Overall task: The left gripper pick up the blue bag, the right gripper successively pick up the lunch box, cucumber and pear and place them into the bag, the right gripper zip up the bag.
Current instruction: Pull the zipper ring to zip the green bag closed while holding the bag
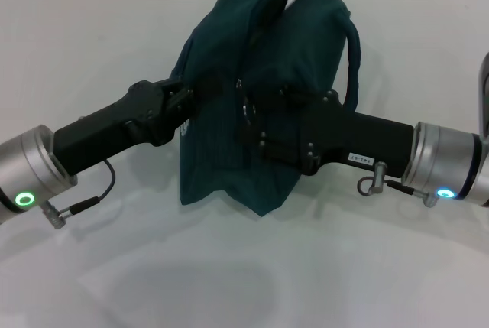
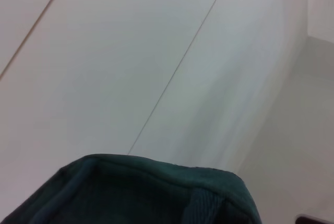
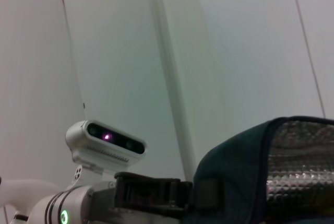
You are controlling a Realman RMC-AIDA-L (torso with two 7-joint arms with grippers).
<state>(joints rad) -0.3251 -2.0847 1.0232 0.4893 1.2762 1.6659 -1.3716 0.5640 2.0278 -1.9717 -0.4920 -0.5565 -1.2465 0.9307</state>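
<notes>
A: What sits in the middle of the frame?

B: The blue bag (image 1: 260,91), dark teal, standing on the white table (image 1: 229,282). Its top shows two rounded humps at upper centre, and a dark strap (image 1: 356,56) loops down its right side.

A: And the arms?

B: The left gripper (image 1: 187,102) reaches in from the lower left and meets the bag's left edge, its fingertips buried in the fabric. The right gripper (image 1: 248,110) comes in from the right edge, its black body lying across the bag's front, tip at the centre near a small metal zip pull (image 1: 240,83).

A: Open or closed?

B: The left is nearly closed, the right partly open.
</notes>
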